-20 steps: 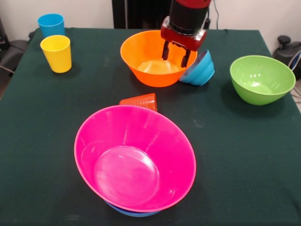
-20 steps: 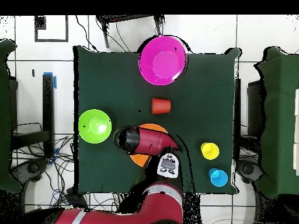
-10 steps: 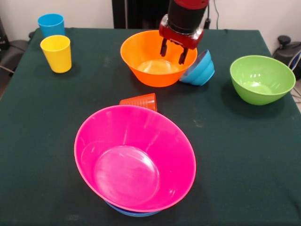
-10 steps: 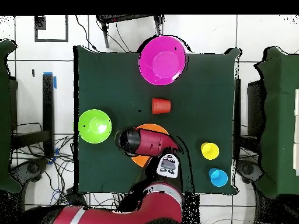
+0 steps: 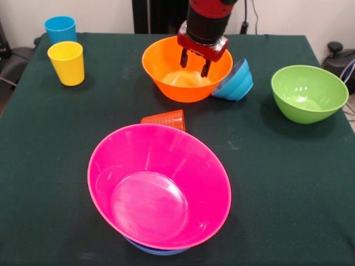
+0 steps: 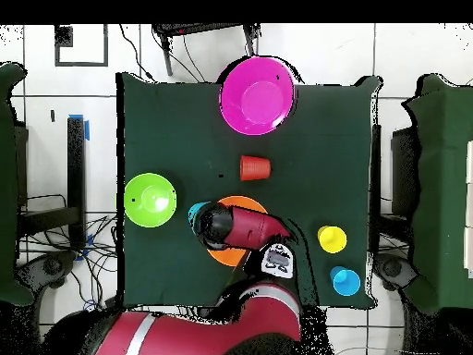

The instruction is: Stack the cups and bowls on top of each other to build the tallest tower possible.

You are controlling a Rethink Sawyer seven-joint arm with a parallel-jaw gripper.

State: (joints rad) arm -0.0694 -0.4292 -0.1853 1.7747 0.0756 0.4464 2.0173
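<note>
Tower-building at an early stage. The tower stands at the near edge of the worktop in the front view: a large pink bowl sits nested over blue bowls, of which only a sliver of blue rim shows beneath. How many blue bowls lie under it cannot be told. The pink bowl is empty.

Everything else appears unstacked. The large orange bowl stands upright and empty at the far side, with a blue bowl tipped on its side close beside it. The green bowl, upright and empty, stands well apart to one side. The orange-red ribbed cup lies just behind the pink bowl, on its side. The yellow cup and sky-blue cup stand upright and empty, close together at a far corner.

The claw hangs over the orange bowl's interior, its two fingers parted and holding nothing, not touching the bowl. In the overhead view the arm covers much of that bowl.

By judgement, most of the work remains: three bowls and all three cups are yet to be added, and the orange bowl seems the likely next candidate.
</note>
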